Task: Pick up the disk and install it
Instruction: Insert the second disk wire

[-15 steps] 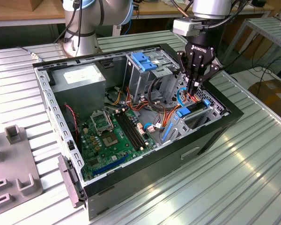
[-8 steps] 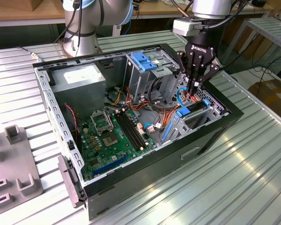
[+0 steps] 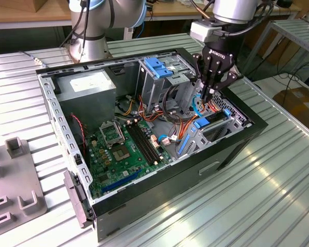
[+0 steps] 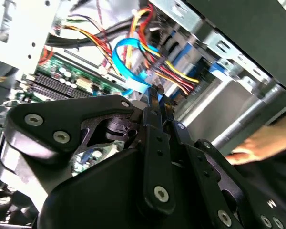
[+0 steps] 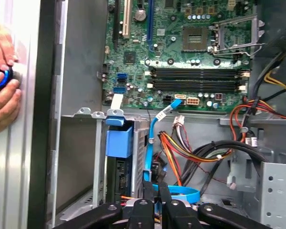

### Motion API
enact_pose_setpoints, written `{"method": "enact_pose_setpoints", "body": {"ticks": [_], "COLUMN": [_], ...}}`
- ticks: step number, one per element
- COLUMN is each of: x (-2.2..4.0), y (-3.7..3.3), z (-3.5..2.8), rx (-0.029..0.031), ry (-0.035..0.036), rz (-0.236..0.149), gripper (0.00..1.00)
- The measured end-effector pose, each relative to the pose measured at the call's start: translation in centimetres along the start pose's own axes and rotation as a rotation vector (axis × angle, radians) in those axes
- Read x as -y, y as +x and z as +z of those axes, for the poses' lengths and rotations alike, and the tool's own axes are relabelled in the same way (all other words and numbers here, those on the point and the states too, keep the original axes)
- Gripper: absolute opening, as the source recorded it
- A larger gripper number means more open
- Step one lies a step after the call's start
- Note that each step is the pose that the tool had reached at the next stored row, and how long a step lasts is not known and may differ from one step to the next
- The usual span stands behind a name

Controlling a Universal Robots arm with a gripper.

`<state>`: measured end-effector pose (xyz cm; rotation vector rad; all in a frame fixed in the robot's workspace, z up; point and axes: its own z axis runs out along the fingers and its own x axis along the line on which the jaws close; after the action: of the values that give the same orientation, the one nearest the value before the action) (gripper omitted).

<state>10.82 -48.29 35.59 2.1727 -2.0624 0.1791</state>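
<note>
The disk (image 3: 212,122), grey metal edged by a bright blue frame, sits slotted in the computer case's (image 3: 232,154) front bay. Just above it, the tool (image 3: 204,95) has its fingers closed on the bright blue flat cable.

Bright, even light overhead; white glare streaks the slatted table (image 3: 278,170) beside the case (image 3: 232,149), whose interior sits in soft shadow. In the second wrist view the gripper (image 4: 157,98) looms sharp.

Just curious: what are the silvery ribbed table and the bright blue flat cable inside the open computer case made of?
Silvery ribbed table: likely bare aluminium, given its matte sheen and soft reflections. Bright blue flat cable: probably flexible plastic sheathing; it bends in smooth loops.
</note>
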Motion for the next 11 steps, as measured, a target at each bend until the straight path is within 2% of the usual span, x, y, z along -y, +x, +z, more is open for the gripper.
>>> {"method": "enact_pose_setpoints", "body": {"ticks": [2, 4, 11], "x": [-0.11, -0.26, -0.71], "y": [0.36, 0.75, 2.28], "z": [0.08, 0.15, 0.45], "rx": [0.0189, 0.0217, 0.024], "ry": [0.0022, 0.0032, 0.0056], "rz": [0.0, 0.0, 0.001], "gripper": [0.16, 0.16, 0.16]}}
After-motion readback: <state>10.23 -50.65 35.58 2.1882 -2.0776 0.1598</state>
